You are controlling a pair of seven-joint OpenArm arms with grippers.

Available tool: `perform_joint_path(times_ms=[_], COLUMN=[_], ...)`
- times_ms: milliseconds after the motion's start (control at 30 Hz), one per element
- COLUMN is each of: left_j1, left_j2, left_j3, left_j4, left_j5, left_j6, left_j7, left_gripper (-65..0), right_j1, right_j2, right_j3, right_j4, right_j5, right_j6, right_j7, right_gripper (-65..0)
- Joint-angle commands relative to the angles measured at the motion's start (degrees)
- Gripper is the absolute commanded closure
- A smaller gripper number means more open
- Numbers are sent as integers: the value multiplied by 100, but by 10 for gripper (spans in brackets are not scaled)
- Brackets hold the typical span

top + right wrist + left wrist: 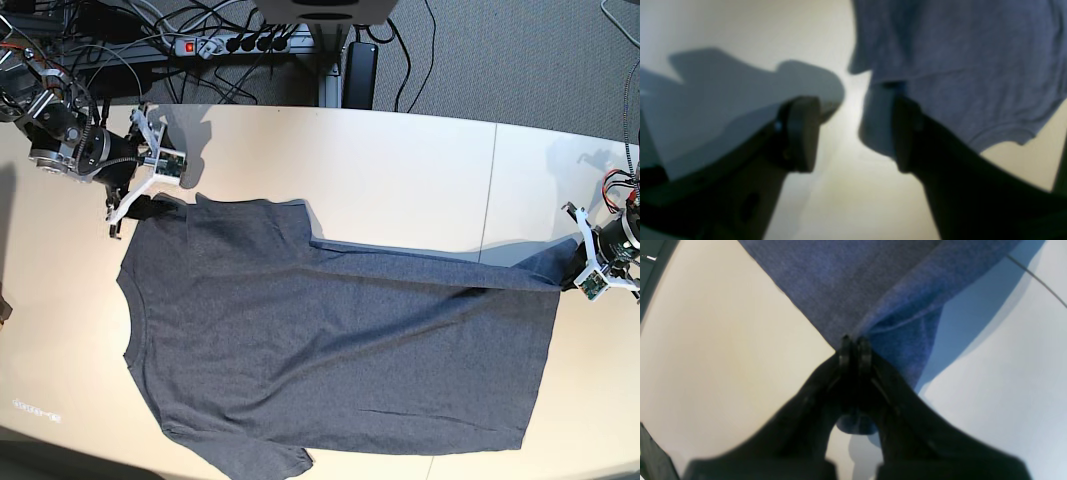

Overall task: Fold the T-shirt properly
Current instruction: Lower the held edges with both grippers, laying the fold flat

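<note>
Black fingers [855, 351] of the left gripper [855, 340] fill the lower part of the left wrist view, pressed together on a corner of the T-shirt [853, 283]; a small bulge of the fabric shows behind the fingertips. From that corner the cloth rises taut, clear of the table surface [723, 340], and throws a shadow to one side.

In the base view, the T-shirt [330, 350] lies spread across the pale table [420, 170], plain side up, collar toward the view's left and hem toward its right. Its far edge is folded partway over the body. The left gripper [578, 275], on that view's right, holds the far hem corner slightly lifted.

The right gripper [135, 205], at the view's left, sits at the far sleeve. In the right wrist view, its jaws stand wide apart, with the right gripper [853, 133] framing bare table between the pads. One finger [907, 133] sits at the sleeve edge; whether it touches the cloth is uncertain, since the view is blurred.

Beyond the table's far edge, a power strip [235, 44] and cables [400, 50] lie on grey carpet [520, 60].
</note>
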Motion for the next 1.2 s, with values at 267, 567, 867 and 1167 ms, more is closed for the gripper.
perform_joint_path(times_ms=[267,567,867,1167], left_j1=[-103,-105,-105,-105], left_j2=[-155,-155,-155,-155], left_j3=[-59,-59,-59,-59], left_j4=[52,52,52,52], left_j5=[-68,-70,-72,-72], left_j6=[-26,-24,-24,-24], left_j7=[-74,-37,-39,-39], left_gripper=[0,0,0,0], right_j1=[212,710,1147,1220], right_j2=[-116,-369,-562,-588], right_j3=[-682,-752,-1152,-1550], right_j4=[-72,-623,-1115,-1156], right_j5=[-514,-514,-514,-667], right_j6=[293,297,297,297], right_j7=[177,310,352,352], right_gripper=[-352,-352,-352,-250])
